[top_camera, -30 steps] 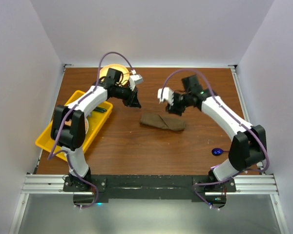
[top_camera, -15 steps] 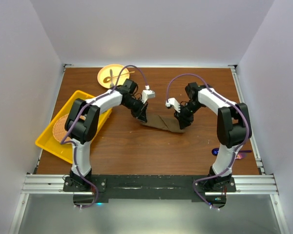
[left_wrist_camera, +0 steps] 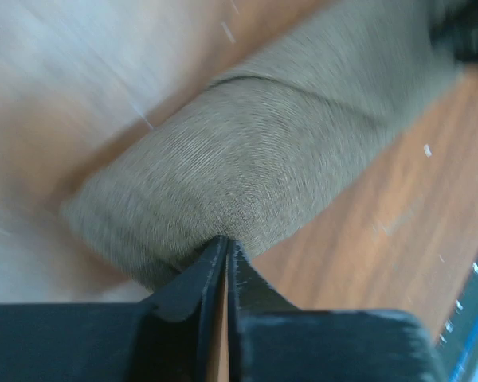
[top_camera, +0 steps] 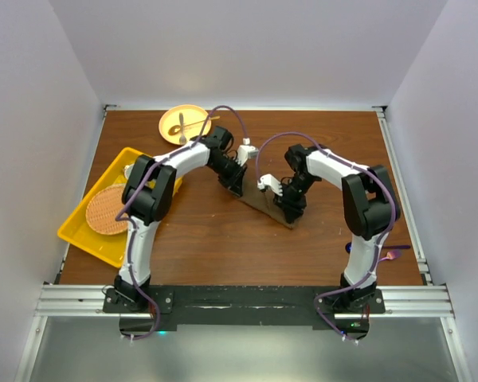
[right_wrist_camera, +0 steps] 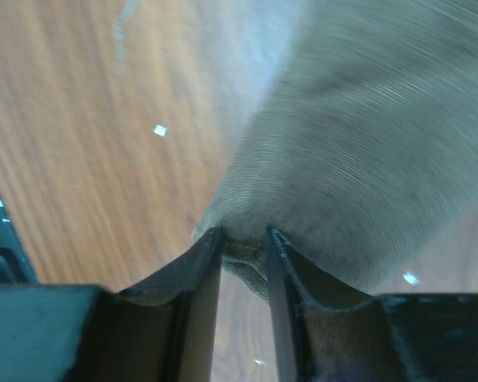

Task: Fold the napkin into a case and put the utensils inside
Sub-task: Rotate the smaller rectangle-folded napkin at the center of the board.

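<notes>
The right claw [top_camera: 291,208] is clenched on the near right end of the napkin [top_camera: 264,204], and cloth is seen bunched between its jaws in the wrist view. The left claw [top_camera: 235,181] is pinched shut on the far left end. A second ago both were held off the cloth. The napkin, already folded into a narrow case at the middle of the tabletop [top_camera: 199,239], has since been turned from lying crosswise to a slant. The case is judged to be in the course of being straightened or opened, so nothing has yet been put inside. Bare wood is left toward the bases, with blue and pink-purple utensils out to the right. The left is bounded by the yellow tray [top_camera: 72,232] with the woven mat [top_camera: 107,211]. Farthest off, pale utensils [top_camera: 182,126] are left on the yellow plate [top_camera: 167,127], well apart from the case.
</notes>
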Action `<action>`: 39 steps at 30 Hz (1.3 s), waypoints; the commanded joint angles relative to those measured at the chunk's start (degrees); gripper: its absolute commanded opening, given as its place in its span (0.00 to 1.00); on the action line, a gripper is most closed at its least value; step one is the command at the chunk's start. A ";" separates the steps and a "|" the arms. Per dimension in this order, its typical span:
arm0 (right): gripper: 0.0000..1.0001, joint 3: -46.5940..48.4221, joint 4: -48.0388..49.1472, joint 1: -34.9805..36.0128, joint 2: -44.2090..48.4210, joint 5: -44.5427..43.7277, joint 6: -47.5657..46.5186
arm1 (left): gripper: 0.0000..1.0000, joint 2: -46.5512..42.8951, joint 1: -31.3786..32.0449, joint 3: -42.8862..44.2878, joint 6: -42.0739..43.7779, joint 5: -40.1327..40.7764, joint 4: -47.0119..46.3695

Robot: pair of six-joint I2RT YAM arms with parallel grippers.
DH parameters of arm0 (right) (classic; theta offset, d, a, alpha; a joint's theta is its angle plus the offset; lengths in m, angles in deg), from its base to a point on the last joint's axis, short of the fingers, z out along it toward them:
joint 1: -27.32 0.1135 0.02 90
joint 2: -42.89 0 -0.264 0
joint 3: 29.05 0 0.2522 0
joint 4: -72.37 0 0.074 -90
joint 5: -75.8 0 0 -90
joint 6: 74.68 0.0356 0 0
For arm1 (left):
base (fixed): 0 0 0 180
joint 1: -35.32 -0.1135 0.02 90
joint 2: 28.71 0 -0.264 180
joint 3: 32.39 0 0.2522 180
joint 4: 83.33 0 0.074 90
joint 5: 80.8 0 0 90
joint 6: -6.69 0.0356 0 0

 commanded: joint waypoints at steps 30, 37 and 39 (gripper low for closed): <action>0.64 4.44 2.54 -1.49 -3.96 7.67 16.60 | 0.34 6.43 -0.42 13.33 7.54 0.35 1.31; 0.65 4.70 4.57 3.17 -3.79 11.19 20.12 | 0.37 7.22 0.11 14.39 6.14 -0.79 -0.97; 0.66 5.57 3.08 3.09 -3.17 11.63 20.21 | 0.39 6.61 0.02 14.48 6.14 -0.88 -0.62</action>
